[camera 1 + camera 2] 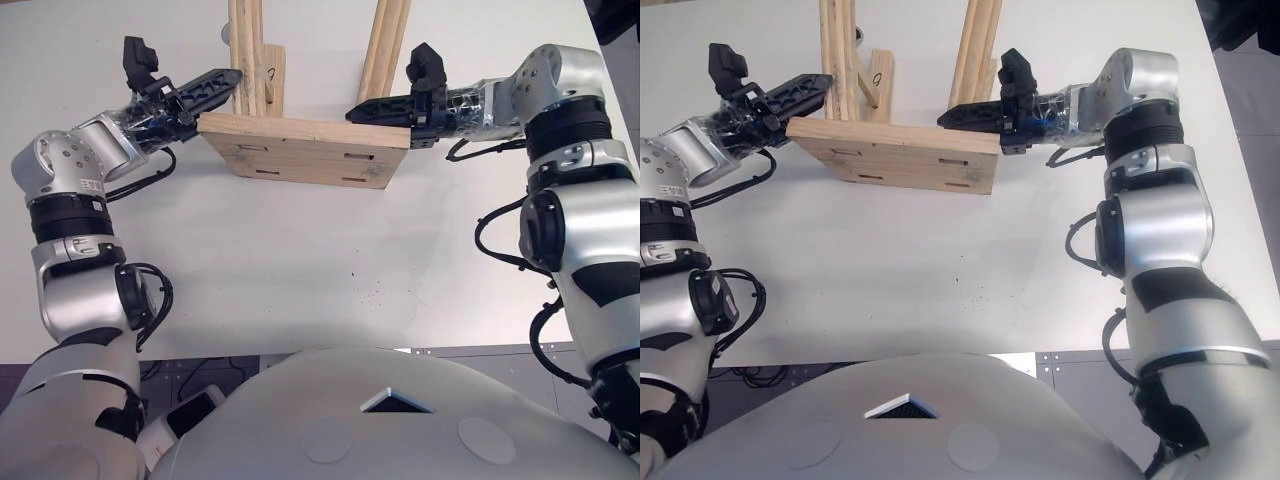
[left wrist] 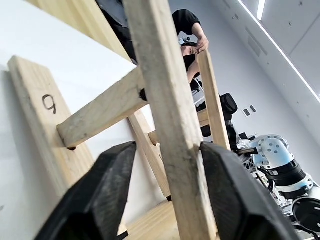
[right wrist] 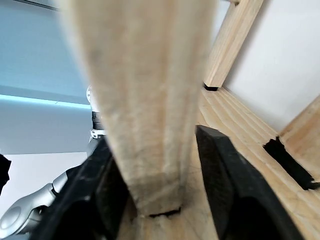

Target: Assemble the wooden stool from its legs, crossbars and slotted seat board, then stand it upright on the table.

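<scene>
Stiff, likely light pale wooden stool [image 1: 300, 150]: 1 leg [image 1: 246, 40] is loosely straddled by left end effector [image 1: 236, 80], another by right end effector [image 1: 358, 111]

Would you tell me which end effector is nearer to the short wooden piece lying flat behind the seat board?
Left. The left end effector is beside the short wooden piece, at the leg next to it; the right end effector is across the seat board.

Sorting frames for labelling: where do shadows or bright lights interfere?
Left eye view: even light, just a soft shadow under the seat board on the table. Left wrist view: ceiling light strip glares, left claw is dark. Right wrist view: right claw shadowed beside its lit leg.
</scene>
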